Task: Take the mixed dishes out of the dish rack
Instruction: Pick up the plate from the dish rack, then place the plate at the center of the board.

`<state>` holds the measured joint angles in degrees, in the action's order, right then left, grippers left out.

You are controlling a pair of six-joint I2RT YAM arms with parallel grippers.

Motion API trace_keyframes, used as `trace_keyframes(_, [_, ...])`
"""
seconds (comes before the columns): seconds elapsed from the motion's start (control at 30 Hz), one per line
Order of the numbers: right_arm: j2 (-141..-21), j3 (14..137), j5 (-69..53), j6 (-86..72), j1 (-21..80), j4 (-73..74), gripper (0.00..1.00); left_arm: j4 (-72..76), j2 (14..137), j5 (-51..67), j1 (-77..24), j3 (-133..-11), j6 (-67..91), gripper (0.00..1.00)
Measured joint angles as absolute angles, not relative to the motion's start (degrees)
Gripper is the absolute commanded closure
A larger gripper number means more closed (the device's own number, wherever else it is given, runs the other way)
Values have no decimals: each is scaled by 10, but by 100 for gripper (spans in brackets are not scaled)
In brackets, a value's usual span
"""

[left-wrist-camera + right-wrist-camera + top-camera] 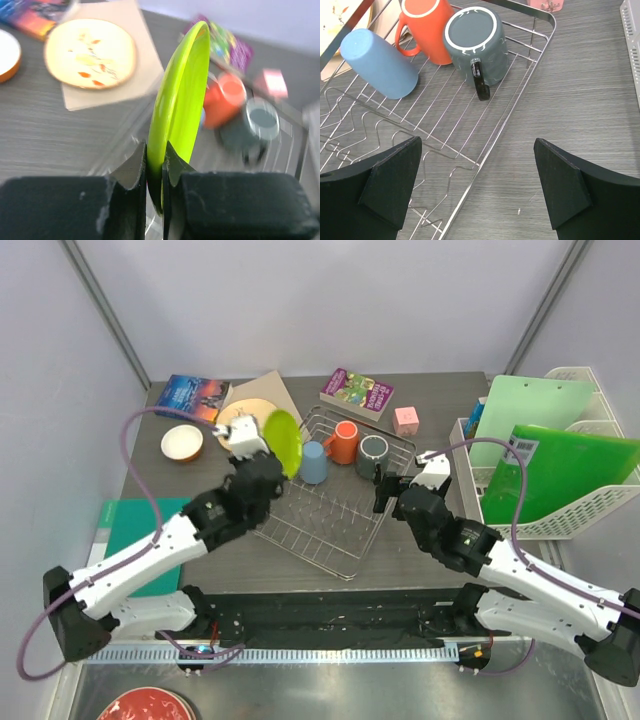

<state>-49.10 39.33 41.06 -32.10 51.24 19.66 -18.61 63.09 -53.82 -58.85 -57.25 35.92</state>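
Mugs (345, 442) crowd the dish rack (330, 530); left pincer (155, 151) grips lime green plate (182, 100), right pincer (477, 145) wide, empty.

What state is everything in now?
lime green plate: on edge, gripped
left pincer: shut on plate
right pincer: open, empty
light blue mug: racked, base up
orange mug: racked
dark grey mug: racked, base up
beige plate: unloaded, flat
white bowl: unloaded, upright
dish rack: holds three mugs
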Motion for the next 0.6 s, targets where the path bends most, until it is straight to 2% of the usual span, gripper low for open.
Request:
trace_keyframes(0.13, [-491,393,394,-321,512,186,1,-178,656,-424,-375,-613,417,100])
trace_keyframes(0.27, [-491,393,367,-322,512,169,1,-167,775,-307,-243,-698,455,100])
trace_keyframes(0.4, [-491,393,345,-322,512,158,1,-158,934,-175,-170,-821,479,100])
trace_keyframes(0.6, [-469,393,339,-311,512,148,1,-137,1063,-62,-104,-911,494,100])
